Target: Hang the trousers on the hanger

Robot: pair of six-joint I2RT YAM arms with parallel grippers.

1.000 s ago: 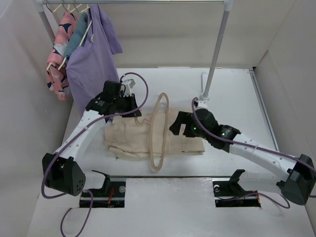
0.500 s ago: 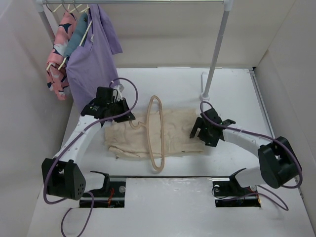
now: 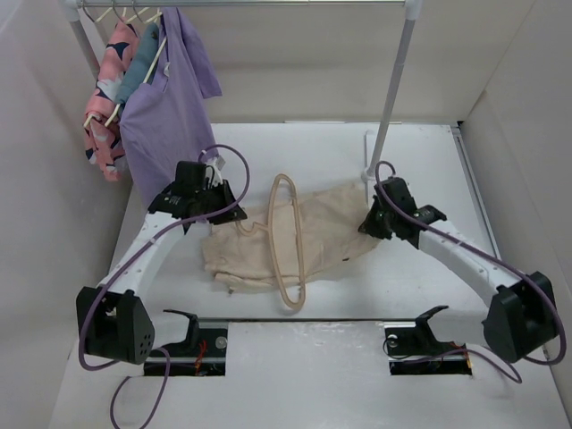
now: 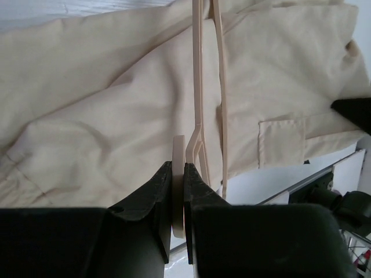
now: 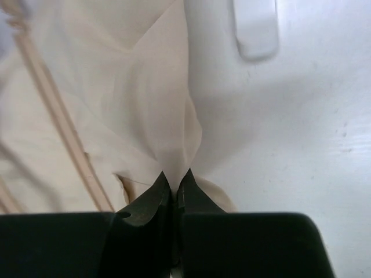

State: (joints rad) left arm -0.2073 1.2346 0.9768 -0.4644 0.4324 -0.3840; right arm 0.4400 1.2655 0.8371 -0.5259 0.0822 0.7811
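The cream trousers [image 3: 308, 234] lie crumpled in the middle of the table. Across them lies the thin beige hanger [image 3: 286, 241], its long loop running from far to near. My left gripper [image 3: 234, 217] is at the cloth's left edge, shut on the hanger's hook. In the left wrist view the hook [image 4: 179, 152] sits pinched in the left gripper [image 4: 178, 168], with the trousers [image 4: 110, 110] beneath. My right gripper [image 3: 371, 223] is shut on the trousers' right edge. The right wrist view shows a raised peak of cloth [image 5: 165, 116] pinched in the right gripper [image 5: 174, 175], and a hanger rod [image 5: 55, 119] to its left.
A clothes rail stands at the back, its right pole [image 3: 393, 89] ending in a white foot [image 3: 368, 147] just behind my right gripper. A purple shirt [image 3: 170, 112] and a pink patterned garment [image 3: 107, 98] hang at the back left. White walls enclose the table.
My right gripper has closed on the trousers' right edge and drawn it up toward the back right, bunching the cloth. The left gripper shifted slightly left with the hanger.
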